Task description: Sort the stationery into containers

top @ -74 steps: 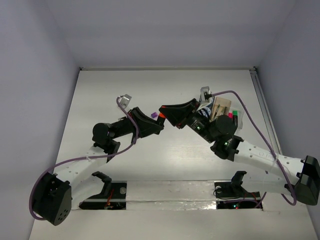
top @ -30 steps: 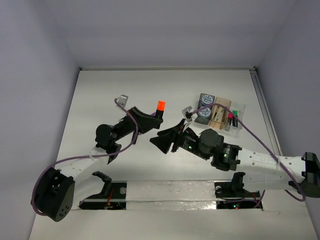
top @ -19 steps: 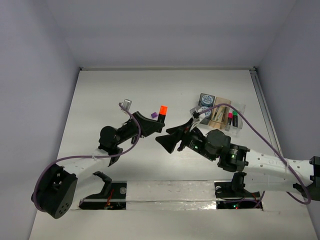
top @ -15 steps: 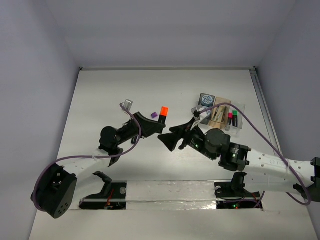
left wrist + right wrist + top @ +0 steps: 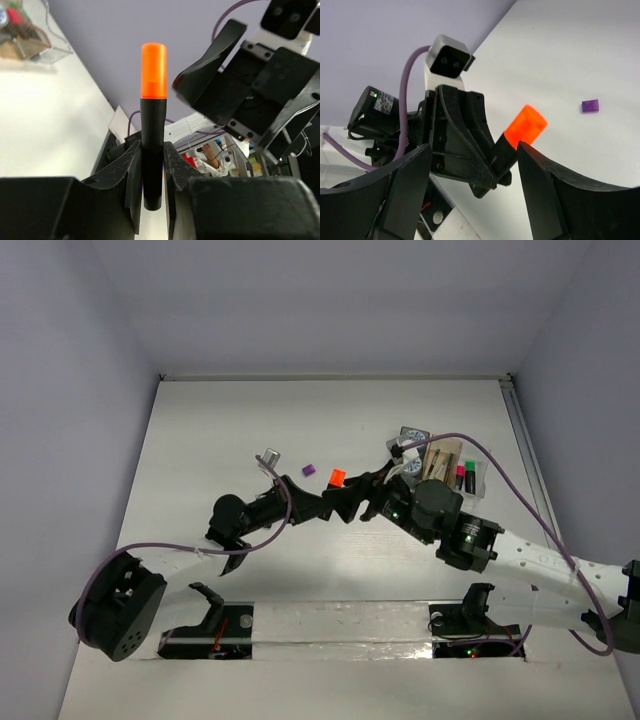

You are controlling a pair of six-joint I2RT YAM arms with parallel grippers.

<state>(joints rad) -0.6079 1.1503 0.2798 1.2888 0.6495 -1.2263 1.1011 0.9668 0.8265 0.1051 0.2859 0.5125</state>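
My left gripper is shut on a black highlighter with an orange cap and holds it above the table, cap outward. In the left wrist view the highlighter stands upright between the fingers. My right gripper is open and faces it. In the right wrist view the orange cap shows just beyond the tip of its right finger. A loose purple cap lies on the table. The clear box holds pink and green markers. The dark holder with blue-and-white pieces is partly hidden by my right arm.
The purple cap also shows in the right wrist view, beyond the highlighter. The clear box shows at the top left of the left wrist view. The table's right edge rail runs close to the box. Both arms cross mid-table.
My left gripper has carried the orange-capped highlighter right and lower, toward the right gripper. My right gripper has swung back to meet it, and its open fingers are now near the cap.
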